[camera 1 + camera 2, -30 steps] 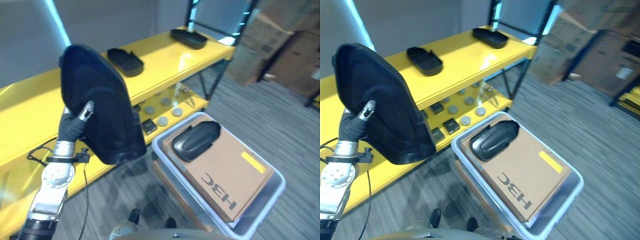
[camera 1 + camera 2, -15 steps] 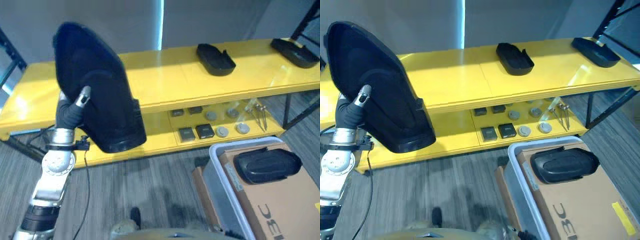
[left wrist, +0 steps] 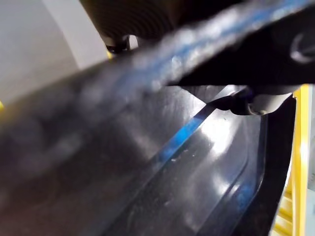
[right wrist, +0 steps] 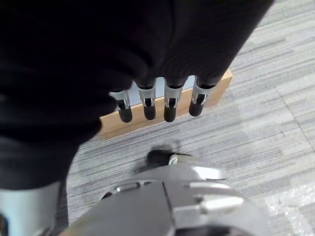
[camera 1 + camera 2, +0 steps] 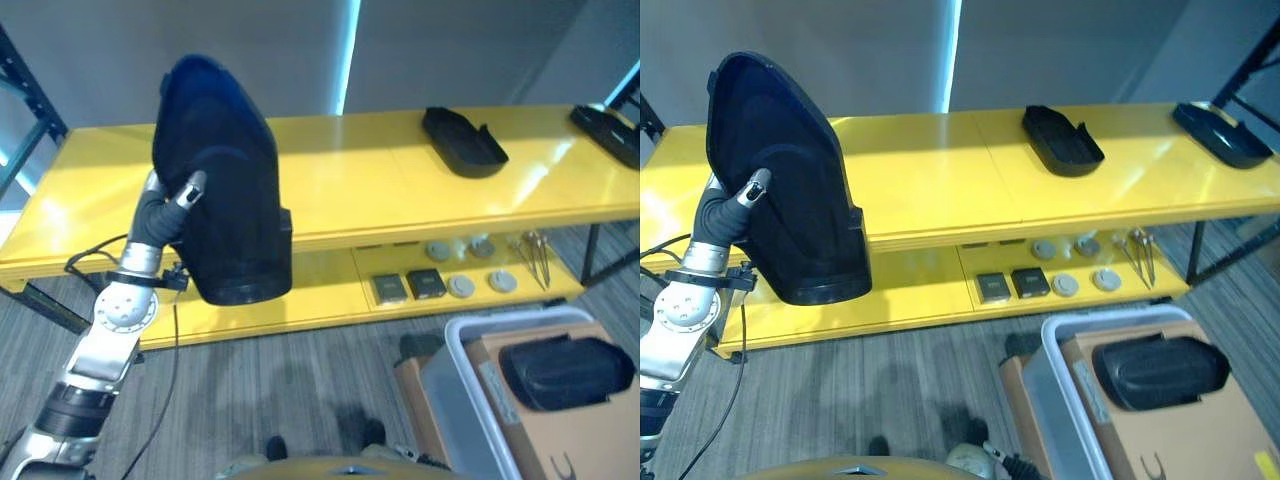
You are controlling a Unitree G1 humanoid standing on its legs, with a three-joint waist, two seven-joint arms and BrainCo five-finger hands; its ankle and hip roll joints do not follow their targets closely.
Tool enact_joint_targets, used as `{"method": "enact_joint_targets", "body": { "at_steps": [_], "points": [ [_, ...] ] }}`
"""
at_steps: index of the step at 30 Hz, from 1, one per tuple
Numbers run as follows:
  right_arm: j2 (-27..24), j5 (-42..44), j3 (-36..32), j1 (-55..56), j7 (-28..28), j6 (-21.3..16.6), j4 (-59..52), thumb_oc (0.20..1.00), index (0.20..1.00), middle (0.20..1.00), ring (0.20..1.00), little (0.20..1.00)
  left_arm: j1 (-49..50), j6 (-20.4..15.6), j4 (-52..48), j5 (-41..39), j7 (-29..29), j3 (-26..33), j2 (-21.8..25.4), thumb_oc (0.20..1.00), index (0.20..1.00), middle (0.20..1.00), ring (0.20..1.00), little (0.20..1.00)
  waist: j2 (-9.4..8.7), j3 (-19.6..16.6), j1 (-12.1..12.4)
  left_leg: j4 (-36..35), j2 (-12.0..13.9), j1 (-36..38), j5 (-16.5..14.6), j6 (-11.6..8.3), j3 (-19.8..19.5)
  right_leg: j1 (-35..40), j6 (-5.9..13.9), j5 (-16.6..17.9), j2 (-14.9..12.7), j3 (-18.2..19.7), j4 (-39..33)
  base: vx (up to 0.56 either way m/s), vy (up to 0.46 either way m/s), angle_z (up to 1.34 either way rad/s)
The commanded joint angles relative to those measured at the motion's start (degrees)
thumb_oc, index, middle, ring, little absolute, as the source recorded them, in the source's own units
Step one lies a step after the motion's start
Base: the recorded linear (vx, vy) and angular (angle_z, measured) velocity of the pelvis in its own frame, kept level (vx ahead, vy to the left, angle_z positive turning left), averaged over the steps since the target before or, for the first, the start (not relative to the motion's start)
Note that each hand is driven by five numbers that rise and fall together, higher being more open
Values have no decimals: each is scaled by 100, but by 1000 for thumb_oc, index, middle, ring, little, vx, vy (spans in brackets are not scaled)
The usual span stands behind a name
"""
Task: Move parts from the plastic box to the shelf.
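My left hand (image 5: 178, 205) holds a big black molded part (image 5: 222, 185) upright, its fingers (image 5: 753, 187) curled round the part, in front of the yellow shelf (image 5: 350, 185) at about 10 o'clock. Two more black parts lie on the shelf top, one (image 5: 463, 141) at 1 o'clock, another (image 5: 606, 130) at 2 o'clock at the far end. A fourth black part (image 5: 567, 372) rests on a cardboard box (image 5: 1185, 440) inside the plastic box (image 5: 455, 385) at 4 o'clock. My right hand (image 4: 147, 93) hangs over the floor (image 4: 275, 113), fingers (image 4: 170, 105) relaxed, holding nothing.
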Motion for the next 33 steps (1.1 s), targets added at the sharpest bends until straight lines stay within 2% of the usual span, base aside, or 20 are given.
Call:
{"method": "enact_joint_targets", "body": {
  "at_steps": [1,7,11,14,20,23,24,26,27,28,29,30,31,33],
  "points": [
    [-307,-233,131,-46,-29,-30,190,1000,1000,1000,1000,1000,-636,-182,-109,83,280,305,-58,200,200,200,200,200,316,28,-282,-26,1120,-368,180,-602,75,-92,51,-379,243,-78,19,7,-98,3],
    [-392,93,-38,-90,-94,-111,214,1000,1000,1000,1000,1000,-1060,-71,278,769,703,325,269,200,200,200,200,200,452,204,-487,-26,1258,-614,284,-692,259,-354,25,-373,317,26,19,-27,-43,-13],
    [-353,362,-200,-145,-164,-179,225,1000,1000,1000,1000,1000,-1070,-74,455,598,750,392,202,200,200,200,200,200,498,228,-585,-26,1268,-625,258,-688,386,-472,28,-346,312,167,19,19,15,-25],
    [-331,132,53,-267,-129,-135,218,1000,1000,1000,1000,1000,-1470,-78,828,393,789,205,198,200,200,200,200,200,559,325,-687,-26,1242,-711,265,-684,485,-654,33,-270,280,292,19,-41,39,-27],
    [-504,-108,405,-558,-122,-95,36,1000,1000,1000,1000,1000,-3077,-141,2608,-864,924,-274,585,200,200,200,200,200,628,532,-967,-26,1211,-972,338,-686,718,-1167,59,-48,252,632,19,-40,26,-25],
    [-564,-181,548,-720,-133,-45,32,1000,1000,1000,1000,1000,-4114,-152,3781,-1648,727,-850,972,200,200,200,200,200,632,642,-1047,-26,1197,-1125,395,-692,763,-1374,77,36,256,701,19,-47,3,-13],
    [-605,-199,609,-773,-115,-35,45,1000,1000,1000,1000,1000,-4551,-49,4277,-1686,699,-1171,1201,200,200,200,200,200,669,682,-1086,-26,1198,-1158,398,-702,768,-1418,96,57,253,715,19,-24,-5,-7],
    [-593,-190,597,-810,-123,-32,43,1000,1000,1000,1000,1000,-4809,-65,4512,-1801,656,-1316,1301,200,200,200,200,200,651,685,-1076,-26,1191,-1211,424,-701,760,-1474,94,85,254,729,19,-9,-5,-12],
    [-613,-175,619,-834,-111,-31,13,1000,1000,1000,1000,1000,-5061,-28,4827,-2003,515,-1512,1440,200,200,200,200,200,653,723,-1093,-26,1189,-1246,443,-707,754,-1511,102,109,260,744,19,-11,-12,-16],
    [-630,-148,705,-922,-125,-24,11,1000,1000,1000,1000,1000,-5488,97,5557,-2298,395,-1723,1504,200,200,200,200,200,666,818,-1113,-26,1191,-1279,437,-710,749,-1556,117,118,268,782,19,-19,-13,-15],
    [-619,-148,697,-932,-125,-24,13,1000,1000,1000,1000,1000,-5525,90,5580,-2307,387,-1749,1508,200,200,200,200,200,655,814,-1105,-26,1189,-1302,456,-708,751,-1581,113,135,267,786,19,10,-13,-11],
    [-603,-117,771,-1015,-126,-14,16,1000,1000,1000,1000,1000,-5879,170,6202,-2727,201,-1877,1534,200,200,200,200,200,663,889,-1121,-26,1189,-1310,451,-714,757,-1618,120,144,282,825,19,2,-9,-4],
    [-598,-117,768,-1022,-126,-13,17,1000,1000,1000,1000,1000,-5900,165,6216,-2734,194,-1890,1539,200,200,200,200,200,656,883,-1117,-26,1188,-1332,470,-713,759,-1641,115,162,281,829,19,27,-5,-5],
    [-610,-67,927,-1192,-132,2,22,1000,1000,1000,1000,1000,-6480,437,7205,-2593,-65,-2400,1831,200,200,200,200,200,671,993,-1132,-26,1201,-1350,477,-726,776,-1705,117,182,303,882,26,15,-3,-6]
  ]
}}
